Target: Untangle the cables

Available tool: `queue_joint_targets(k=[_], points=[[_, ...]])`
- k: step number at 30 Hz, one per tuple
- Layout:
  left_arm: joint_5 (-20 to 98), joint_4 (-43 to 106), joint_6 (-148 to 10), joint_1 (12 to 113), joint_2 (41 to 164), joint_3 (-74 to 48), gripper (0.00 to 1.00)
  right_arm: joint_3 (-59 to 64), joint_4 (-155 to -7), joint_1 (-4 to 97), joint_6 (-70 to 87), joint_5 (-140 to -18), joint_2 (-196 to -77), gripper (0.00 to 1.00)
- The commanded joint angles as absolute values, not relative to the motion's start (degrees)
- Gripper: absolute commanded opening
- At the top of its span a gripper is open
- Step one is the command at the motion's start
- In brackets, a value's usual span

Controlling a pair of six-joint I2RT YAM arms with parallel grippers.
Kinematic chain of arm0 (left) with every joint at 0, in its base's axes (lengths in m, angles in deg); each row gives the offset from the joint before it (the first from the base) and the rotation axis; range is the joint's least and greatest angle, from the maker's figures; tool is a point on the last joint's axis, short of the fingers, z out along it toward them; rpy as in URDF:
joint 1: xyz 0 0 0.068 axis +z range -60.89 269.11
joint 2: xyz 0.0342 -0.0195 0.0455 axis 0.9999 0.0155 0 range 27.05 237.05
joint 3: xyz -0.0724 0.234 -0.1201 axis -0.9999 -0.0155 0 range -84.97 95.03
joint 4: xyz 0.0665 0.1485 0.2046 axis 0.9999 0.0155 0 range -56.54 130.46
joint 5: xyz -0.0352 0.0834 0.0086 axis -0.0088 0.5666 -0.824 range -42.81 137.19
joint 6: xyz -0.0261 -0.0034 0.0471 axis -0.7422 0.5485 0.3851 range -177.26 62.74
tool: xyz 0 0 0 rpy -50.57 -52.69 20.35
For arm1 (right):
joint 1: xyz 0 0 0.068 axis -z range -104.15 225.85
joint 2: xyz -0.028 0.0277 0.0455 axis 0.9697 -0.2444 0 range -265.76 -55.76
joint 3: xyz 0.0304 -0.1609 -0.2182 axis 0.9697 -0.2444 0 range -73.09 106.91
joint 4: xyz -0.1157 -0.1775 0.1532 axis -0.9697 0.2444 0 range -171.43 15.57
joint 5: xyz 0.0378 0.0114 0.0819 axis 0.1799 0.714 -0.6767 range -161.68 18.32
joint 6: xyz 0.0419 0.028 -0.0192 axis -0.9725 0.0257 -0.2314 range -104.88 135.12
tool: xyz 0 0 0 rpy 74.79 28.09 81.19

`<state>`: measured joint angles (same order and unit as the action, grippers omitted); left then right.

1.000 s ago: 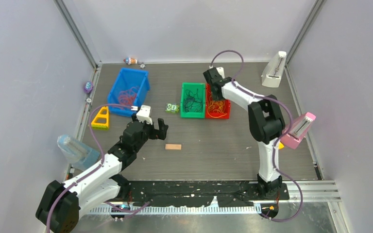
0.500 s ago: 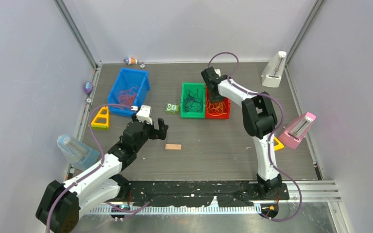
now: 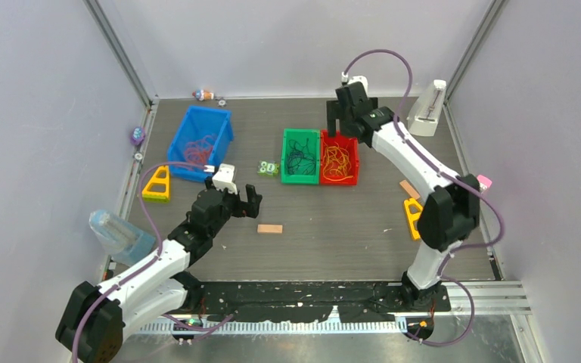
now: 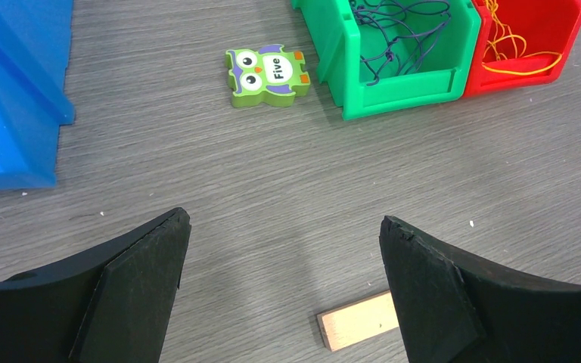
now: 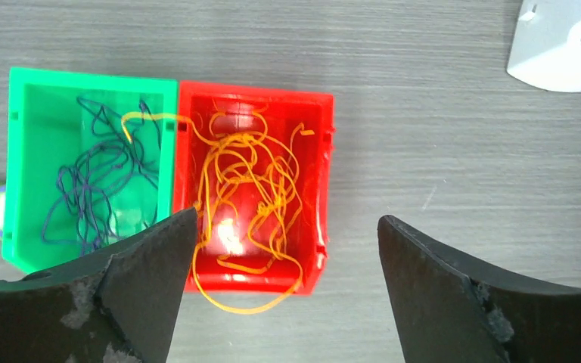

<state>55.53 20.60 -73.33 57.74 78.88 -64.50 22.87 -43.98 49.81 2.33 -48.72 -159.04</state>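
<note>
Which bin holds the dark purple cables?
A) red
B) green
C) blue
B: the dark purple cables lie in the green bin; the red bin holds orange cables.

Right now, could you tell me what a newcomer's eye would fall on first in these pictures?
Most striking is the red bin in the centre, heaped with tangled orange cables. One strand strays into the green bin beside it, which holds dark purple cables. The right gripper hangs open above the red bin, and at far left a blue bin holds red cables.
</note>
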Motion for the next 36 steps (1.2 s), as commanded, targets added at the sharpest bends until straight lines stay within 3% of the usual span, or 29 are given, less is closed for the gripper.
queue_joint_targets(k=[1, 10, 13, 19, 26, 32, 36], points=[[55.49, 19.5, -72.79, 57.58, 77.5, -62.59, 0.97, 10.63, -51.92, 49.74, 4.46, -49.77, -146.36, 0.96], [54.5, 19.2, -72.46, 57.61, 76.29, -63.06, 0.98, -30.3, -86.41, 49.83, 6.59, -56.89, -111.72, 0.99], [54.51, 19.18, -72.3, 57.56, 75.72, -63.34, 0.98, -44.99, -96.44, 49.83, 7.1, -58.63, -104.05, 0.95], [55.11, 19.32, -70.83, 57.63, 73.94, -64.15, 0.98, -56.73, -96.64, 49.98, 10.01, -53.58, -91.79, 0.95], [62.13, 19.82, -67.2, 57.6, 69.73, -66.2, 0.99, -61.5, -100.91, 50.18, 15.09, -41.84, -89.67, 0.95], [76.48, 17.01, -61.49, 57.9, 66.17, -69.73, 1.0, -68.65, -126.76, 55.56, 17.09, -35.01, -103.96, 0.95], [78.61, 16.9, -58.81, 59.53, 68.1, -68.73, 1.0, -71.43, -142.26, 57.1, 20.33, -33.18, -112.44, 0.98]])
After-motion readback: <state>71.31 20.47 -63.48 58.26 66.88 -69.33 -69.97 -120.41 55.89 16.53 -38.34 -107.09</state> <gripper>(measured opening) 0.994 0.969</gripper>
